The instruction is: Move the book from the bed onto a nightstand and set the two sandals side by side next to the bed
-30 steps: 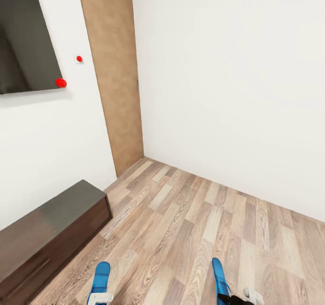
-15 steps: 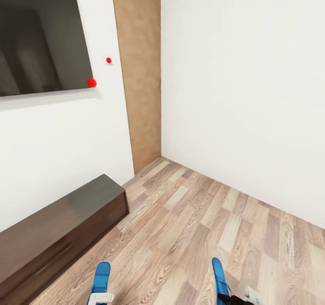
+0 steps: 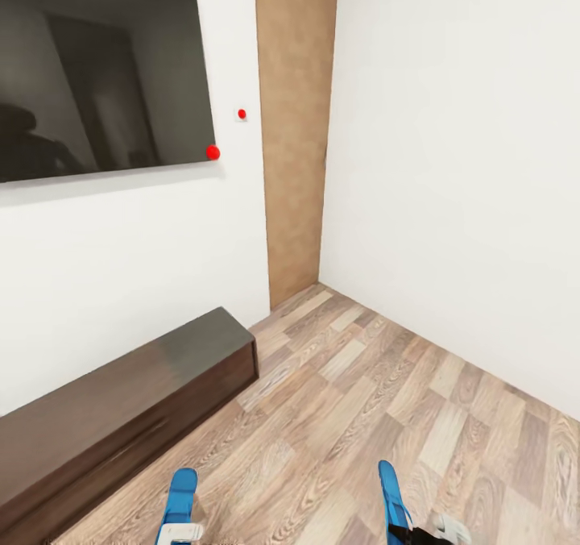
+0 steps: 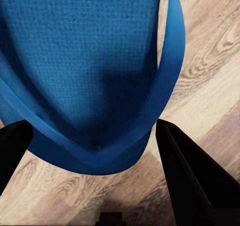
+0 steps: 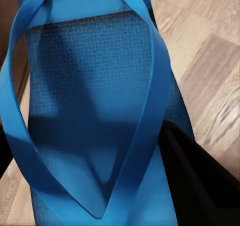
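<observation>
Head view looks down into a room corner, floor (image 3: 362, 416) at lower frame, 2 wrist views close above it

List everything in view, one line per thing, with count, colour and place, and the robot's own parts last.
Flat bright-blue flip-flop sandals: 2, blue; left sandal and right sandal at the head view's bottom edge, one at each gripper.
Low dark-brown wooden dresser: 1, against the left wall.
Black wall screen: 1, above the dresser.
Red dots: 2, on the wall by the screen's corner.
Tan wooden panel: 1, in the corner.
Wood-plank floor: light brown.
White walls.
Left gripper: black fingers flanking its sandal.
Right gripper: a black finger against its sandal.
</observation>
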